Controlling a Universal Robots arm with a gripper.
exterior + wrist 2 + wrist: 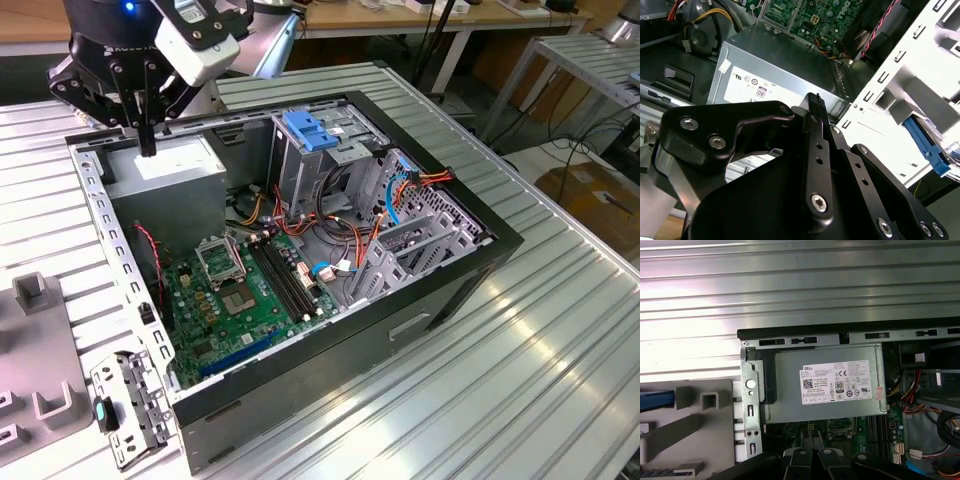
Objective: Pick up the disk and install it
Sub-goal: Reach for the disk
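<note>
Up close, the pincer (815,102) shows its black, bolted linkages, with the fingers pressed together and nothing between them. It hangs over the corner of the open computer case (400,330), right above the grey power-supply box (165,170).

And the disk (926,146)? In the second wrist view its blue rail peeks out past the case's perforated side wall. That puts it outside the case, well apart from the fingertips, and its body I cannot make out. Inside the case sit the green circuit board (245,290) and the tall drive cage (320,170), all on the ribbed metal counter (560,380).

So the pickup is not yet made, I'd judge, and this is the reach. Done well, that means plenty of height over the case wall and fingers spread before any descent. The grip should go square across the metal body, not the plastic rail, with the disk held level.
</note>
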